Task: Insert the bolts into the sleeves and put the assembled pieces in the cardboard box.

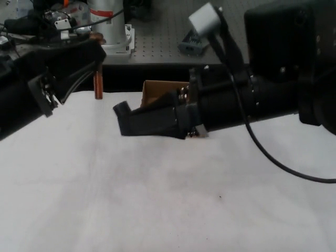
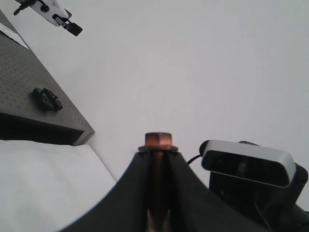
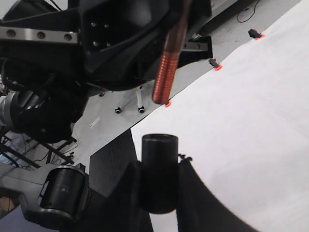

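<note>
Cardboard box (image 1: 155,92) at twelve o'clock on the bench, its inside hidden behind the right gripper (image 3: 159,174), which is clenched on the black sleeve (image 3: 159,149). Left gripper (image 2: 158,156) grasps the copper bolt (image 2: 158,140) — ten o'clock.

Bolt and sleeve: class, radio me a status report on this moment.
Left gripper shut on copper bolt. Right gripper shut on black sleeve. Bolt and sleeve apart, not yet inserted. Cardboard box just behind; nothing between the parts.
</note>
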### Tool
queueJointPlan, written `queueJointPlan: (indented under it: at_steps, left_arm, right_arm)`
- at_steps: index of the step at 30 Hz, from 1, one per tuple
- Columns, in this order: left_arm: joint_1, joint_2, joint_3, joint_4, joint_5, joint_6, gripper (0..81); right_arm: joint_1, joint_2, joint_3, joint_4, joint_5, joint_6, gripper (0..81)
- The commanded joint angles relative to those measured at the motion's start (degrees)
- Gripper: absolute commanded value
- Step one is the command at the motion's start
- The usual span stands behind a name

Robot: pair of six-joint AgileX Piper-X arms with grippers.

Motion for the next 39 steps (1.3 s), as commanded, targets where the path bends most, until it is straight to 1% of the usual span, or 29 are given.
queueJointPlan:
  at_steps: [1,3,12,18,31,35,39]
  left_arm:
    - [-1.59,-0.55,-1.39,-0.99,-0.39,0.76,0.6]
    - [-1.86,-0.55,-1.88,-0.16,0.49,2.3,0.6]
    - [-1.83,-0.55,-2.1,0.55,0.82,3.23,0.6]
    - [-1.83,-0.55,-2.1,0.55,3.71,3.23,0.6]
    - [-1.83,-1.3,-2.1,0.08,3.71,3.27,0.6]
    - [-1.83,-1.4,-2.1,0.09,3.06,6.24,0.6]
    - [-1.83,-1.4,-2.28,0.09,2.53,6.24,0.6]
  right_arm:
    - [0.76,-0.15,-0.12,-0.8,-1.43,0.03,2.9]
    - [1.06,-0.16,-0.12,-1.08,-1.47,0.03,2.9]
    - [1.03,-0.16,-0.12,-1.97,-1.47,0.95,2.9]
    - [1.03,-0.16,-0.12,-5.35,-1.47,2.63,2.9]
    - [-0.1,-0.16,-0.12,-6.64,-1.14,3.46,2.9]
    - [-0.07,-0.16,-0.12,-6.2,-1.33,3.88,2.9]
    - [-0.07,-0.16,-0.12,-6.2,-1.47,3.86,2.9]
